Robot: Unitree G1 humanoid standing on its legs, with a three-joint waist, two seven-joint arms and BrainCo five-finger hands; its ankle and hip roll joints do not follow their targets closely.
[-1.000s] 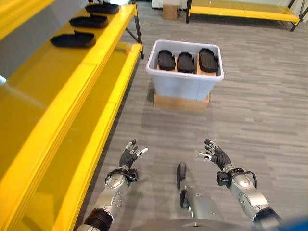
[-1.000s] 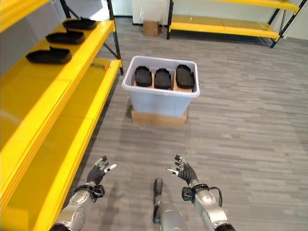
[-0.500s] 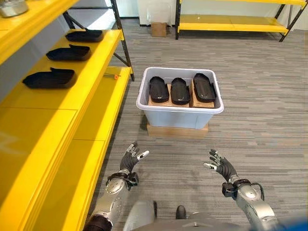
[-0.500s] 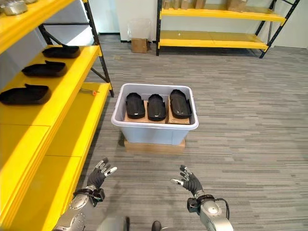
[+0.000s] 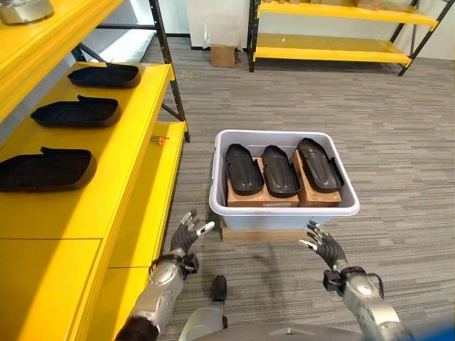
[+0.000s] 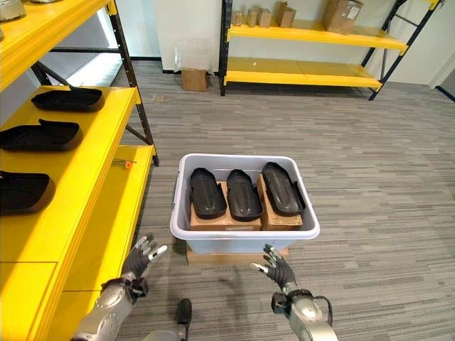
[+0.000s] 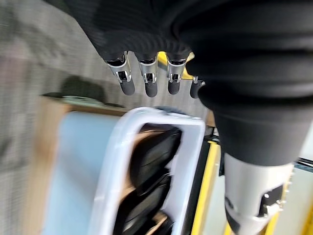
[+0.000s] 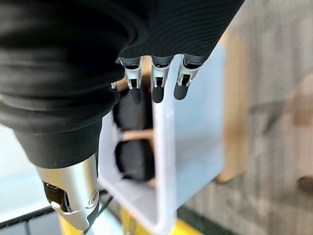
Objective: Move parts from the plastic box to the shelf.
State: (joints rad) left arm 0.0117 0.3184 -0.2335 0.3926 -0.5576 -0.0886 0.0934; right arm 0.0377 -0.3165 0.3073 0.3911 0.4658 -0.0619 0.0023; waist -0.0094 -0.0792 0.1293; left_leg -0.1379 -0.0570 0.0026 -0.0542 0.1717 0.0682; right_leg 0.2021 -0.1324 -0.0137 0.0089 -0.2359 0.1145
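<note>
A pale plastic box [image 5: 284,215] stands on a flat cardboard base on the floor. Three black parts lie side by side in it on cardboard blocks: left part [image 5: 243,169], middle part [image 5: 280,170], right part [image 5: 319,165]. Three more black parts rest on the yellow shelf [image 5: 106,192] to my left, the nearest part [image 5: 44,169], another part [image 5: 75,111] and the farthest part [image 5: 105,75]. My left hand [image 5: 185,235] is open and empty, just short of the box's near left corner. My right hand [image 5: 325,246] is open and empty below the box's near right corner.
A lower yellow shelf board [image 5: 146,213] runs along the floor beside the box, with a small orange-tipped tool [image 5: 158,140] on it. Another yellow rack [image 5: 334,50] stands at the far wall with a cardboard box [image 5: 222,55] beside it. Grey floor stretches to the right.
The camera has moved forward, so the box now lies much closer, right in front of both hands. Both hands stay open and raised as before.
</note>
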